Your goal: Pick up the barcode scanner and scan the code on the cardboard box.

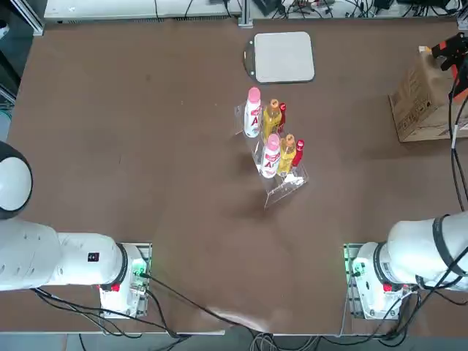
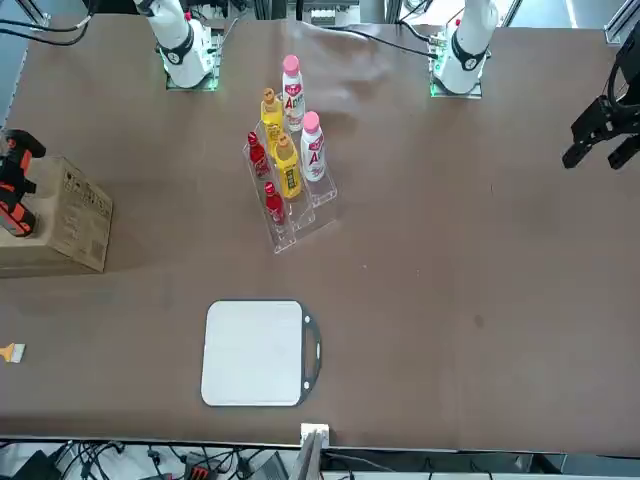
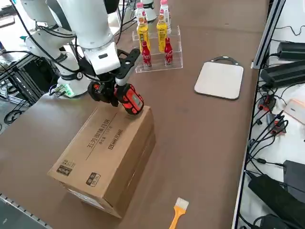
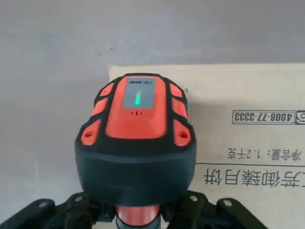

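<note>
I've got the right gripper (image 3: 114, 91) clamped on the barcode scanner (image 3: 129, 99), w/ its green light lit, held just over the cardboard box (image 3: 107, 157) top, printed label directly below the gripper.

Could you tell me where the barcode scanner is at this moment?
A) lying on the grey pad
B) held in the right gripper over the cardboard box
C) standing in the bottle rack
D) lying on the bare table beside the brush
B: the right gripper is shut on the barcode scanner, holding it over one end of the cardboard box.
</note>
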